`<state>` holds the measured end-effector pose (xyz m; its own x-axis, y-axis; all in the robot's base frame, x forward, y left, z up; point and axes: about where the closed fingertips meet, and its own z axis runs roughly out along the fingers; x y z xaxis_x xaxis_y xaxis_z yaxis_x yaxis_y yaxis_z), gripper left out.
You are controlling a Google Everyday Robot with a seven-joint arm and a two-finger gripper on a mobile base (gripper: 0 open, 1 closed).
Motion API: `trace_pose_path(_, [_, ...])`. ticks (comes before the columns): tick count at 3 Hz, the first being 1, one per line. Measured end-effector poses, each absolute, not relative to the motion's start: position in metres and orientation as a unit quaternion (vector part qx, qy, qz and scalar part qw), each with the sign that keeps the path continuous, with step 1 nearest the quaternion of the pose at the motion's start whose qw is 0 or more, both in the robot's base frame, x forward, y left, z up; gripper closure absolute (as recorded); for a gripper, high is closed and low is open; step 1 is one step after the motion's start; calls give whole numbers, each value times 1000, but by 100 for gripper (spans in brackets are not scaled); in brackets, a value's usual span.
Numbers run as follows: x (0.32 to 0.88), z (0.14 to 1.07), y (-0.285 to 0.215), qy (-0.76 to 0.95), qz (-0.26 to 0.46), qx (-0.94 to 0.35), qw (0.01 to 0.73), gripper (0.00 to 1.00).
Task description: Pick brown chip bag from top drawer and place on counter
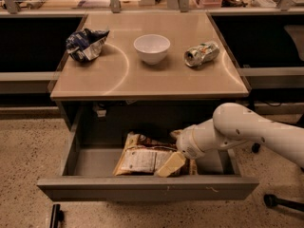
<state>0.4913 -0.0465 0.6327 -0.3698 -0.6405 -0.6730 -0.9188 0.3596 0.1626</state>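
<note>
The brown chip bag [142,156] lies flat in the open top drawer [147,188], its white label panel facing up. My gripper [175,164] reaches in from the right on a white arm [247,129] and sits low inside the drawer, on the bag's right end. It hides that end of the bag. The beige counter [142,75] is above the drawer.
On the counter stand a crumpled blue-and-silver foil bag [85,43] at the left, a white bowl [151,48] in the middle and a can [201,54] lying on its side at the right. Dark shelf bays flank the table. A chair base [280,201] is at the lower right.
</note>
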Motion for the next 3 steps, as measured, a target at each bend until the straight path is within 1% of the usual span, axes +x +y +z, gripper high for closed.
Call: trace_pose_path(3, [491,633,-46,783,269,-498,259,89])
